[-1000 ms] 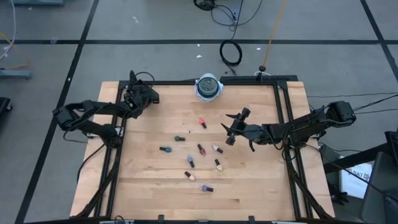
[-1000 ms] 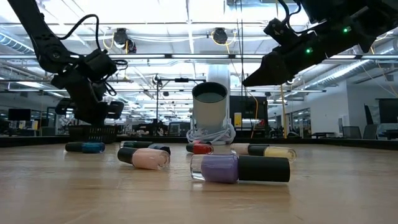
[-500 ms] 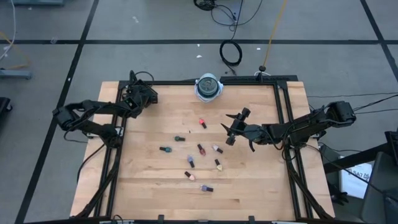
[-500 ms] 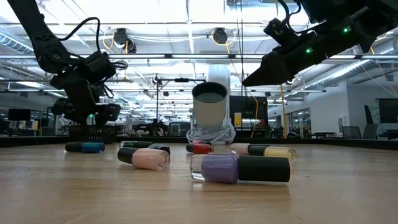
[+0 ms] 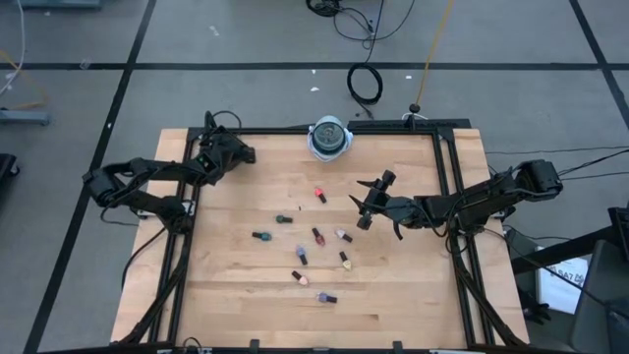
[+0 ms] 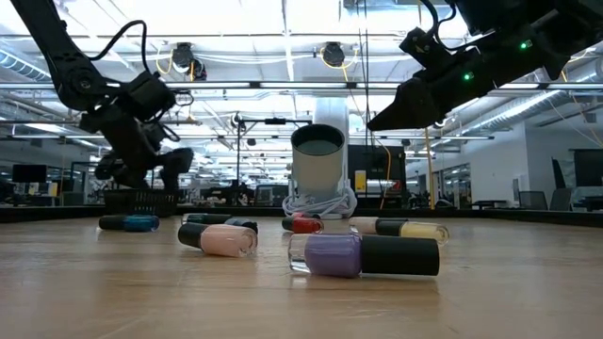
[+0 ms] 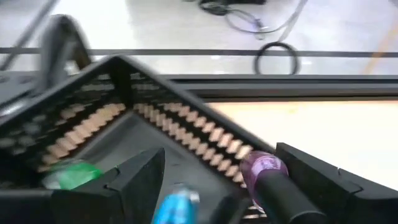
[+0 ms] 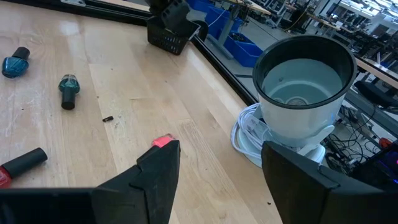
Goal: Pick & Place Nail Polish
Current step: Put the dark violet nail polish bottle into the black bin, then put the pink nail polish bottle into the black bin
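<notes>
Several tiny nail polish bottles lie on their sides mid-table, among them a red one, a teal one and a purple one. My left gripper hangs open over a black basket at the far left corner. In the basket lie a green bottle and a blue bottle. A purple bottle with a dark cap lies between my left fingers against the basket's wall. My right gripper hovers open above the table's middle right, holding nothing. My left gripper stands open around the purple bottle's dark cap, which lies close beside one finger. I cannot tell whether that finger touches it.
A white cup with a coiled cable at its foot stands at the far edge's middle. A black frame rail runs along the table's sides. Bare wood lies along the near edge.
My left gripper has opened above the black basket, its fingers spreading wide while the arm stays over the far left corner. My right gripper and the bottles on the table have kept still.
</notes>
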